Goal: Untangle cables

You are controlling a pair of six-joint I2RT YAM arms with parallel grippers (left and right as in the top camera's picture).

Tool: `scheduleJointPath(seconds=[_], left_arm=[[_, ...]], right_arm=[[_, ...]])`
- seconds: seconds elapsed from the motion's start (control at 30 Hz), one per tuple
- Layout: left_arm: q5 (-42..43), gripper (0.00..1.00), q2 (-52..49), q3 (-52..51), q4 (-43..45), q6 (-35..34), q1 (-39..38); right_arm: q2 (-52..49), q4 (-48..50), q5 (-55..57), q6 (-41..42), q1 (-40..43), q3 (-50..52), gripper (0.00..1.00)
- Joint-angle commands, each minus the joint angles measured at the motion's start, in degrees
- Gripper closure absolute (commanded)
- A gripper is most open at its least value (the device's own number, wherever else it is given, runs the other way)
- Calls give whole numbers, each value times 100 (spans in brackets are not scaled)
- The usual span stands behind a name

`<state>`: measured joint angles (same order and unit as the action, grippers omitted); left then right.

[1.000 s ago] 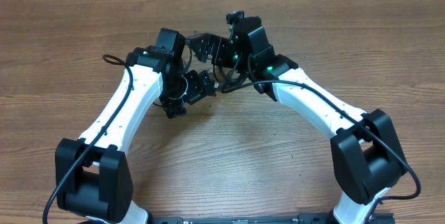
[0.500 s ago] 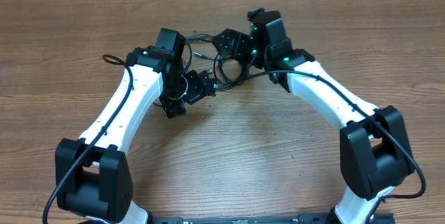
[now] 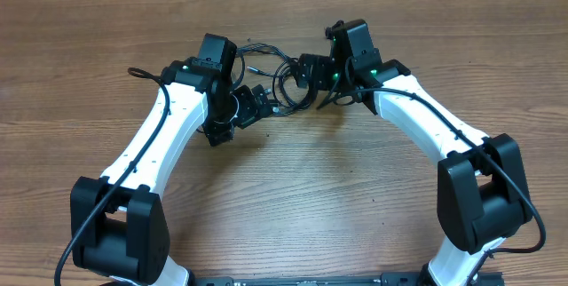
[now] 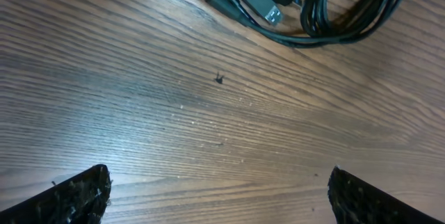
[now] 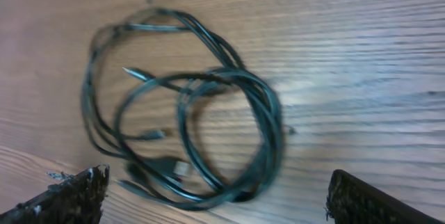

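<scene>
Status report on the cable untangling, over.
Left end effector open, empty. Right end effector open, empty, over the cables. Cables tangled in loops on table. No obstruction seen.

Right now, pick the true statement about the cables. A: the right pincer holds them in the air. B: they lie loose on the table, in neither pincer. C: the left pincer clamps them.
B: the cables lie in loops on the table, and the left pincer and right pincer both stand open and empty above it.
</scene>
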<state>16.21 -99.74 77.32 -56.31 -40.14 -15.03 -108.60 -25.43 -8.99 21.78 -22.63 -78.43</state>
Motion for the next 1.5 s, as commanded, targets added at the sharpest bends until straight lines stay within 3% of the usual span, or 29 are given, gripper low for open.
scheduleJointPath(seconds=[0.0, 0.23, 0.7, 1.1, 1.47], left_arm=[[-179, 0, 149, 83, 2, -17, -48], [-177, 0, 149, 83, 0, -15, -48], [-179, 0, 149, 83, 0, -15, -48], [-179, 0, 149, 83, -2, -15, -48], [-179, 0, 149, 83, 0, -15, -39]], right_arm=[[-162, -92, 254, -796, 0, -144, 5], [-382, -85, 254, -997, 0, -142, 24], [-973, 153, 256, -1484, -2, -142, 27], [-1113, 439, 256, -1486, -2, -140, 43], [-1322, 566, 256, -1635, -46, -140, 44]])
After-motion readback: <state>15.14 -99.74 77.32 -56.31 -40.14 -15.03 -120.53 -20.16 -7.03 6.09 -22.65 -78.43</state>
